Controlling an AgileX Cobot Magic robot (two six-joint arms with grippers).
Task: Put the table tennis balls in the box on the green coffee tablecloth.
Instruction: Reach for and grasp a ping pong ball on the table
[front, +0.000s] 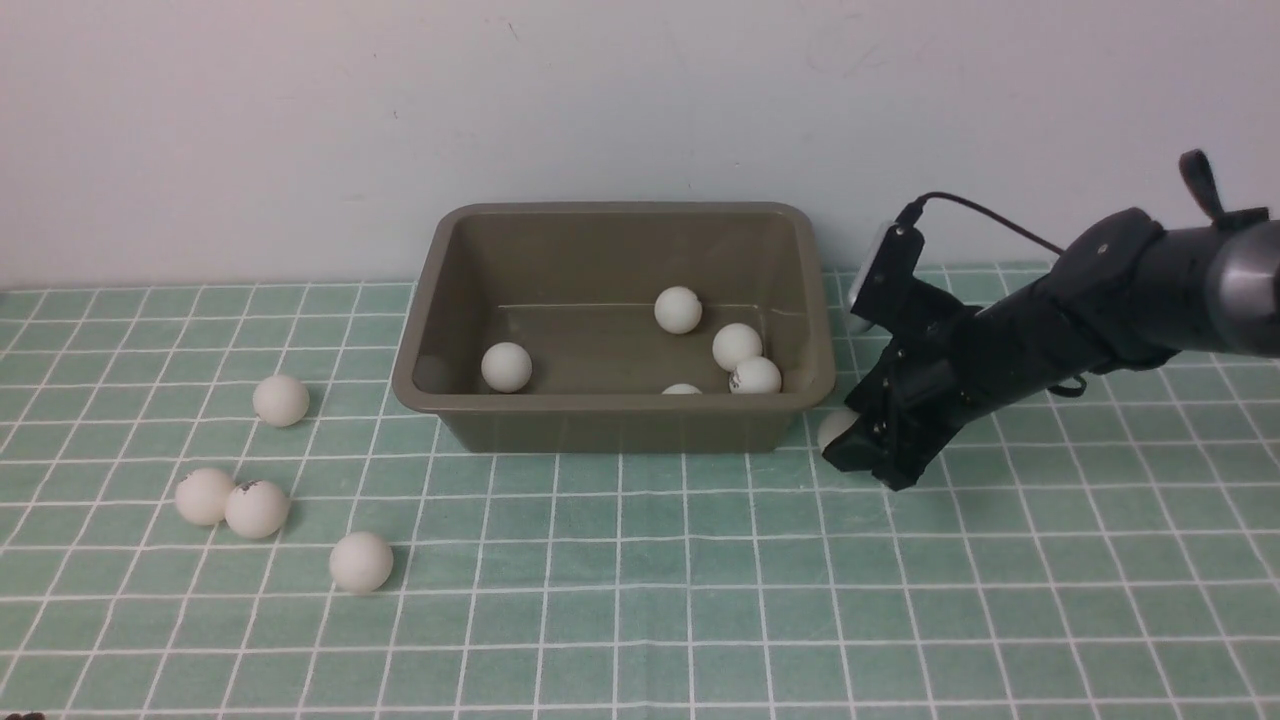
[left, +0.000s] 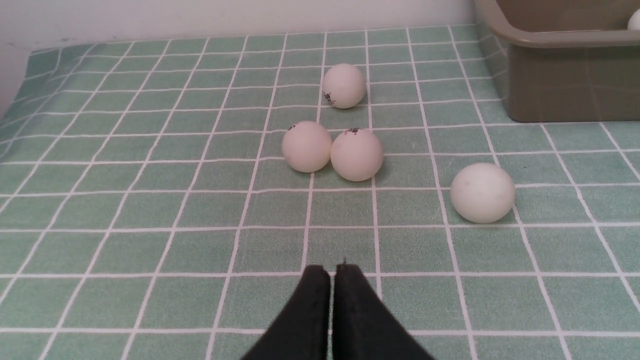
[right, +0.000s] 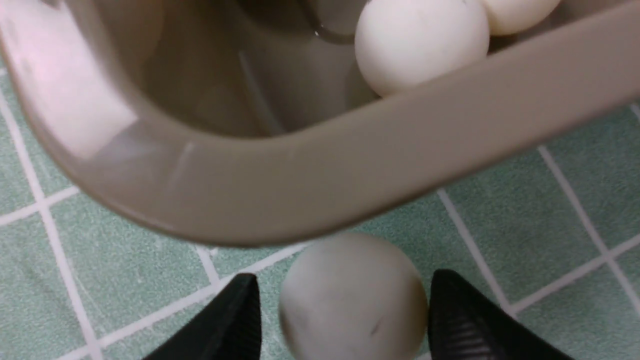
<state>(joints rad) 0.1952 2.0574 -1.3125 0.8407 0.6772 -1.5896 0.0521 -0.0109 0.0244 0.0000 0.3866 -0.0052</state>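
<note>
The olive-brown box (front: 600, 432) stands on the green coffee tablecloth (front: 700, 610) and holds several table tennis balls (front: 678, 309). Several more balls (front: 281, 400) lie on the cloth left of the box; the left wrist view shows them ahead (left: 356, 154). My right gripper (front: 850, 447) is low at the box's front right corner. Its jaws are open and straddle one ball (right: 352, 300) on the cloth, with one finger touching it and a small gap on the other side. My left gripper (left: 332, 271) is shut and empty, above the cloth short of the loose balls.
The box rim (right: 350, 175) sits right beside the straddled ball in the right wrist view. A plain wall (front: 300, 130) runs close behind the box. The box's corner also shows in the left wrist view (left: 560, 85).
</note>
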